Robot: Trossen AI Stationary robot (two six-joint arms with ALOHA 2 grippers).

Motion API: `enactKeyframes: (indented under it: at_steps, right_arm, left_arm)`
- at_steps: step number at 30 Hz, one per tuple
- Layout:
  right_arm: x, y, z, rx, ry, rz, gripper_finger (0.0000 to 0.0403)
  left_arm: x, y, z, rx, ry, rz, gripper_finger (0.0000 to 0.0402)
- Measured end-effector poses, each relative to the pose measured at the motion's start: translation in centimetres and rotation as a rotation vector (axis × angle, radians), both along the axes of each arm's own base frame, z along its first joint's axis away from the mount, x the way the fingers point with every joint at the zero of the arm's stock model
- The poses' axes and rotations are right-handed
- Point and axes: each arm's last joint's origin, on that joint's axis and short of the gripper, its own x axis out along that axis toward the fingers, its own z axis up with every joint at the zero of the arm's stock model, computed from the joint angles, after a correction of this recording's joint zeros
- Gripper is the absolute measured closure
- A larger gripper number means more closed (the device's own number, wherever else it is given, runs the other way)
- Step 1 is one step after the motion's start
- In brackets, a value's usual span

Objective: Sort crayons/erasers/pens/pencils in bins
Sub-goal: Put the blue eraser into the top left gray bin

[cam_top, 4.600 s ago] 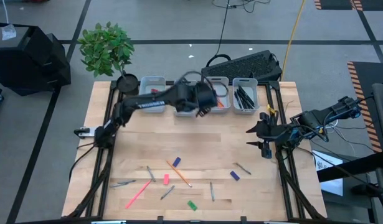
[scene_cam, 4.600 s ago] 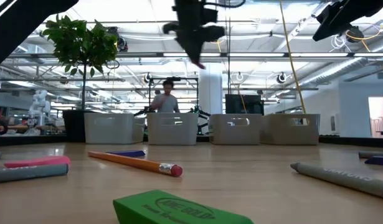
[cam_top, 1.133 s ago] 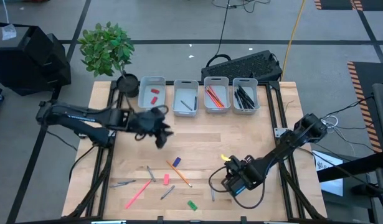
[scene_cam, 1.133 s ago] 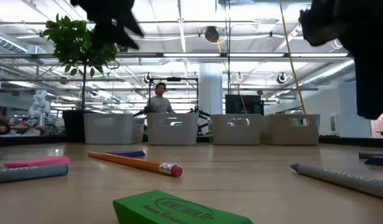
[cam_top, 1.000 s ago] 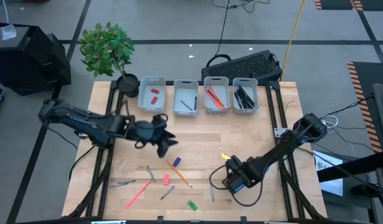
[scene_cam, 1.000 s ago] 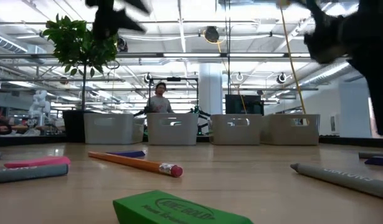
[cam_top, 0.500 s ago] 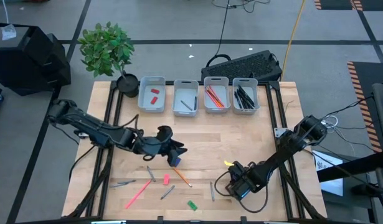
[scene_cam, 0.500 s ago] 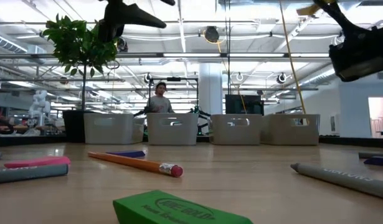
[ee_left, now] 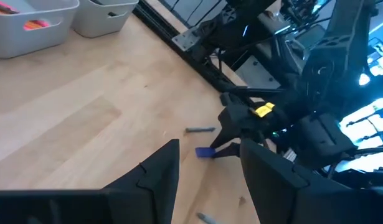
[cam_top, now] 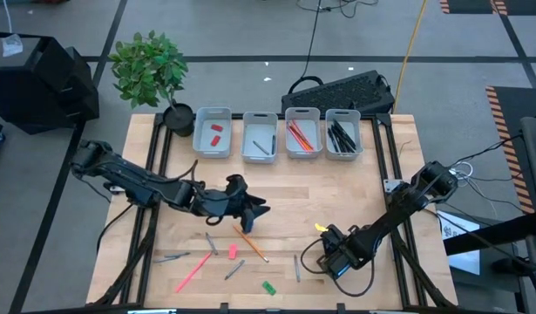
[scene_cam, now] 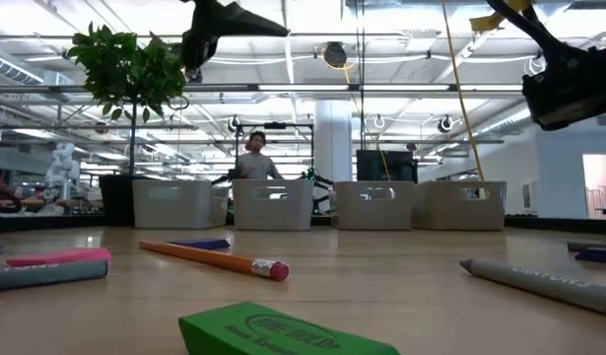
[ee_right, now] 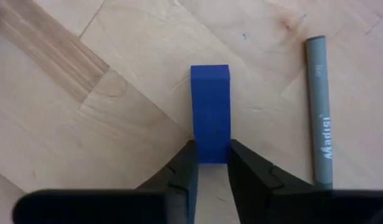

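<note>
Since before, the left gripper (cam_top: 257, 212) moved forward, fingers apart and empty; the right gripper (ee_right: 208, 163) pinched only the blue eraser's (ee_right: 210, 112) end, so it could slip.

Four bins (cam_top: 276, 135) stand in a row at the desk's (cam_top: 372, 187) far edge; the left gripper (cam_top: 257, 212) hovers mid-desk, the right gripper (cam_top: 324, 247) lower right.

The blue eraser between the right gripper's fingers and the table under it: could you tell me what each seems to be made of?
The blue eraser looks like matte rubber or vinyl: uniform colour, crisp block edges, no shine. The table appears to be pale wood planks, with visible grain and board seams. The right gripper pinches the eraser's end.
</note>
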Motion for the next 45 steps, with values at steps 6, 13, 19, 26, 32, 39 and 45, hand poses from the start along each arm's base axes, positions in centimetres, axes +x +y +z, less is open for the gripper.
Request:
enactKeyframes:
  at_steps: [6,13,19,26,32,39,45]
  right_arm:
    - [-0.1,0.0,0.5,0.005,-0.019,0.015,0.0346]
    - [-0.4,0.0,3.7,-0.063,-0.183,0.18,0.0347]
    - [-0.8,-0.1,7.8,-0.195,-0.381,0.512,0.0348]
    - [0.0,-2.1,9.1,-0.303,-0.381,0.605,0.0348]
    - [1.2,-3.1,9.4,-0.314,-0.419,0.594,0.0348]
    - [1.9,-3.3,9.7,-0.323,-0.46,0.612,0.0348]
    - [2.0,-3.6,9.6,-0.322,-0.453,0.595,0.0348]
  left_arm:
    - [-0.3,-1.6,-0.1,-0.036,-0.011,-0.046,0.0229]
    - [-0.4,-2.5,-1.6,-0.154,0.096,-0.069,0.0229]
    - [0.7,-2.5,-3.2,-0.264,0.137,-0.068,0.0222]
    - [4.7,-1.8,-5.5,-0.512,-0.007,-0.055,0.015]
    - [6.9,-0.4,-8.8,-0.603,0.009,0.032,0.0114]
    - [10.4,0.1,-8.8,-0.58,-0.027,0.022,0.014]
    - [12.8,-0.3,-8.0,-0.574,-0.045,-0.008,0.0182]
